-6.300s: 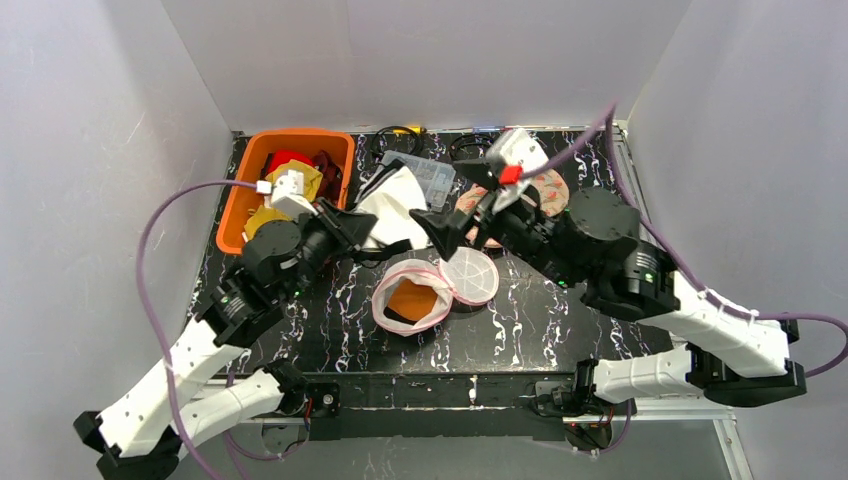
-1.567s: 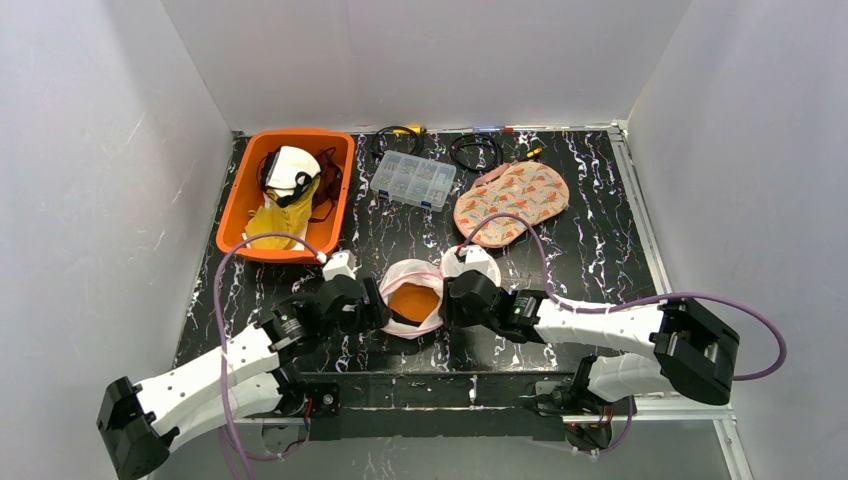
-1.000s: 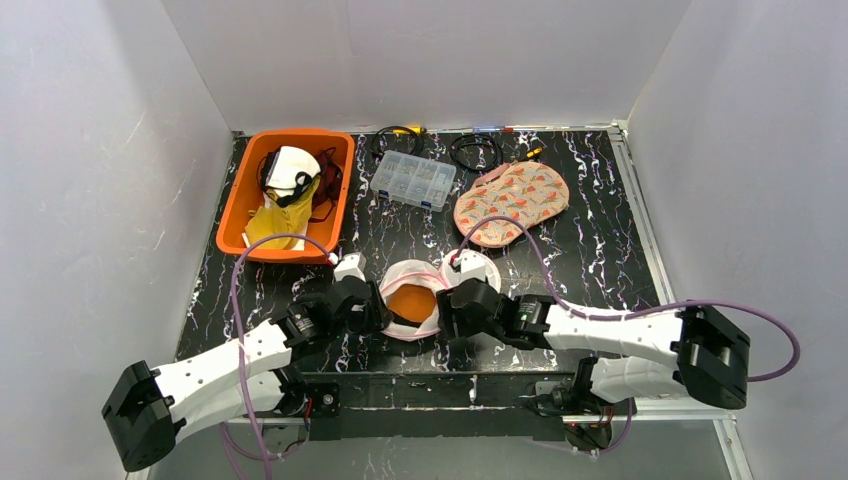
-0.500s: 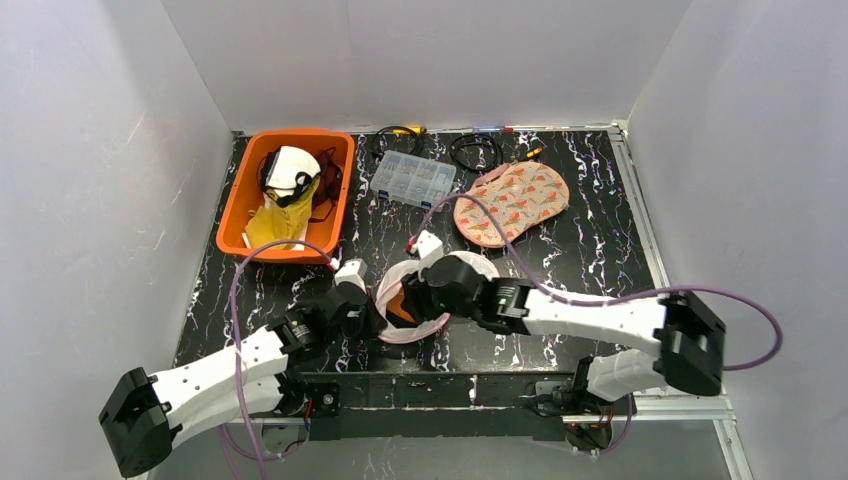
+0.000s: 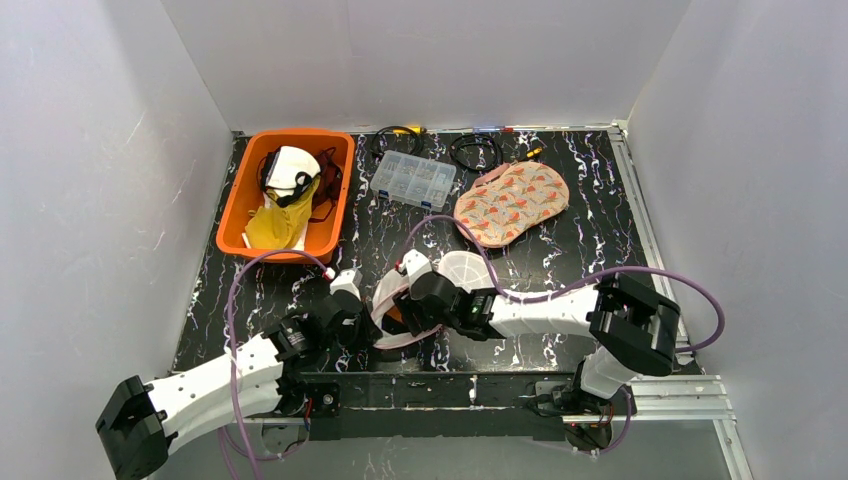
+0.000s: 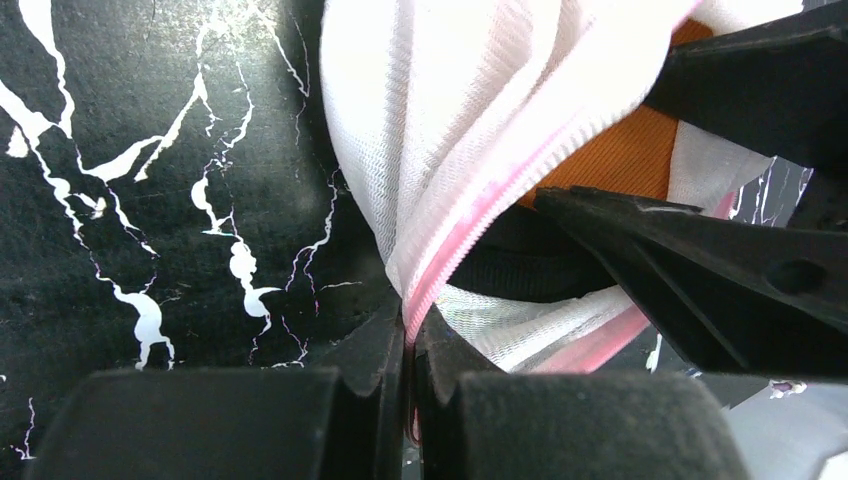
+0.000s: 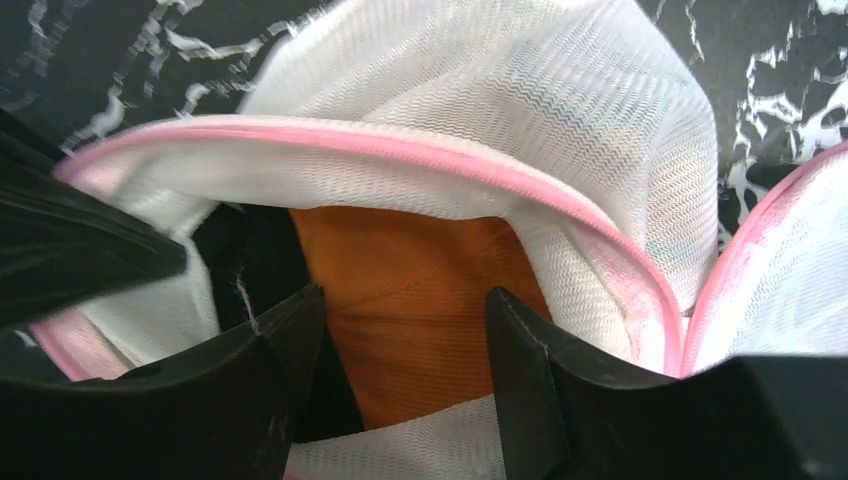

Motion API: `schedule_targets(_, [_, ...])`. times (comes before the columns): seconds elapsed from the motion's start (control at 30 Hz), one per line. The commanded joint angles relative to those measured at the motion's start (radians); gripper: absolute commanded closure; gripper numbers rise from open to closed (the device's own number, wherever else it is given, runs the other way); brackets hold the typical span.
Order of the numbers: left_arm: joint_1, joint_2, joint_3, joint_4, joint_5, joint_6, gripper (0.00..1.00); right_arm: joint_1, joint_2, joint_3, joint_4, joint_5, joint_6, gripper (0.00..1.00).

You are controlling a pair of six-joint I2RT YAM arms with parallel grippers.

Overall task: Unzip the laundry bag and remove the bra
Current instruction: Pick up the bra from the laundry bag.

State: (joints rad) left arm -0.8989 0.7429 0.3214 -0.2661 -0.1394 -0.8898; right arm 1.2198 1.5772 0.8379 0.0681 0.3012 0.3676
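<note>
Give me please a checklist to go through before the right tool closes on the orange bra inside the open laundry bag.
1. The laundry bag is unzipped and its mouth is open: ok.
2. The left tool is shut on the pink rim of the bag: ok.
3. The right tool is open, one jaw on each side of the bra: ok.
4. The bra is gripped: not ok, the jaws have not closed on it.
5. The right tool would catch only the bra, not the mesh: cannot tell.
6. The black band beside the bra is free to come out: cannot tell.
</note>
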Motion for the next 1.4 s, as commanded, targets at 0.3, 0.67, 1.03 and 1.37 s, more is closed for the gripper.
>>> schedule_targets(0.3, [-0.002,0.046,-0.003,-0.071,-0.033,0.016,1.00,0.045,-0.086,-0.126,0.066,0.061,-0.040,0.29])
schedule_targets(0.67, [-0.002,0.036,0.002,-0.052,-0.022,-0.012,1.00,0.120,-0.064,-0.005,0.108,0.140,-0.062,0.21])
schedule_targets(1.03, [-0.003,0.008,-0.015,-0.053,-0.013,-0.039,1.00,0.125,0.142,0.108,0.095,0.217,-0.067,0.28])
schedule_targets(1.37, [-0.002,-0.002,-0.036,-0.049,-0.015,-0.053,1.00,0.143,0.243,0.168,-0.012,0.339,-0.050,0.54])
